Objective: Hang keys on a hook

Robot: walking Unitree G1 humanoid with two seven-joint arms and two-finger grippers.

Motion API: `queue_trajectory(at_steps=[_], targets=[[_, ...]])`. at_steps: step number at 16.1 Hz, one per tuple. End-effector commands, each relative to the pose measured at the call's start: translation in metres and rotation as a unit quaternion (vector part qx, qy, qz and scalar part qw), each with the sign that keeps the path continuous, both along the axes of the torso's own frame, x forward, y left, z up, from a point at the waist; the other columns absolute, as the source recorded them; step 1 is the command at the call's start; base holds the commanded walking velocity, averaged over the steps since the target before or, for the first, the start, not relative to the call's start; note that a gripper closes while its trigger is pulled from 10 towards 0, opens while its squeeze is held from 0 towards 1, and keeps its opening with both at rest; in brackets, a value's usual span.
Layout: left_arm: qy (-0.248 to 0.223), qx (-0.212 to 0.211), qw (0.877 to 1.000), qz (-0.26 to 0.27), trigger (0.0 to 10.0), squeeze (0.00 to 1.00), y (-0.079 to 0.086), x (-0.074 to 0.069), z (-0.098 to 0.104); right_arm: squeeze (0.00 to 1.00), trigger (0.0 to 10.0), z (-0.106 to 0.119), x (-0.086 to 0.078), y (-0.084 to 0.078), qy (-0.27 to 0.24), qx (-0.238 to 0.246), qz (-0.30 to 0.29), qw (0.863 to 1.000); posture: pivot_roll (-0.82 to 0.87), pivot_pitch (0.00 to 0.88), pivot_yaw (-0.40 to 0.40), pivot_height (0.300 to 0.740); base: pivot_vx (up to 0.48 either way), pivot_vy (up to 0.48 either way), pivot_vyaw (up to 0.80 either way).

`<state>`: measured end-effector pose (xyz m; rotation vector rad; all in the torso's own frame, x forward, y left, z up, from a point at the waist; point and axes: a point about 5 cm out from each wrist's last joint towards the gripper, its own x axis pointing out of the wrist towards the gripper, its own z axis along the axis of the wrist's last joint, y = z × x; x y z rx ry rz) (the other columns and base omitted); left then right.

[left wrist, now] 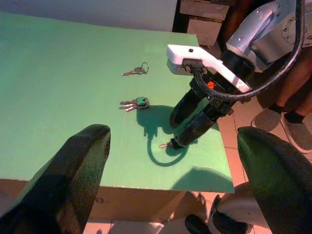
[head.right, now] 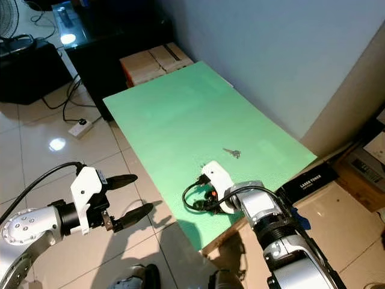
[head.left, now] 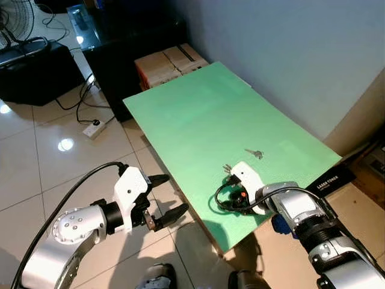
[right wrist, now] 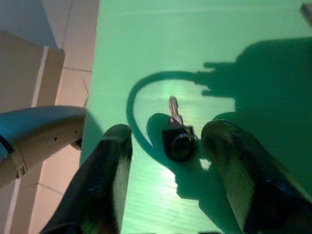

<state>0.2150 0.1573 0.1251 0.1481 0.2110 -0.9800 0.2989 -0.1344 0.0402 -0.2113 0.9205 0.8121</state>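
Observation:
A green table carries three sets of keys. One bunch on a ring lies toward the wall. Keys with a green tag rest nearer the table's front edge. A single black-headed key lies flat below the fingers of my right gripper, which is open and held just above the table near its front edge. One finger hovers above each side of that key, not closed on it. My left gripper hangs open over the floor, just off the table's left edge.
Cardboard boxes and a black cabinet stand past the table's far end. A power strip and cables lie on the tiled floor. A black toner box sits to the right. A person's legs stand beyond my right arm.

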Motion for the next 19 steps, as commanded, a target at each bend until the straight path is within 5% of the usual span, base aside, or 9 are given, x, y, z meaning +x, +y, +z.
queue_trajectory(at_steps=[1,10,11,12,19], targets=[[0.009,0.005,1.000,-0.001,10.0,0.00,0.001,-0.003,-0.004,1.00,10.0,-0.001,0.000,0.002,0.010,-0.009,0.014,1.000,0.04,0.183,0.052,0.740,0.000,0.000,0.00],[0.011,0.003,1.000,0.000,10.0,0.00,-0.004,-0.009,-0.010,0.97,10.0,-0.002,0.003,-0.006,-0.003,-0.065,0.047,0.997,0.03,0.181,0.035,0.740,0.000,0.000,0.00],[0.012,0.003,1.000,0.000,10.0,0.00,-0.004,-0.013,-0.011,0.18,10.0,-0.005,0.003,-0.005,-0.013,-0.080,0.055,0.995,0.03,0.180,0.034,0.740,0.000,0.000,0.00],[0.012,0.003,1.000,0.000,10.0,0.00,-0.003,-0.014,-0.012,0.00,10.0,-0.005,0.004,-0.005,-0.018,-0.085,0.055,0.995,0.03,0.180,0.034,0.740,0.000,0.000,0.00],[0.010,0.002,1.000,-0.001,10.0,0.00,0.000,-0.016,-0.007,0.00,10.0,-0.006,0.009,0.006,-0.063,-0.121,0.077,0.988,0.03,0.186,0.029,0.740,0.000,0.000,0.00]])
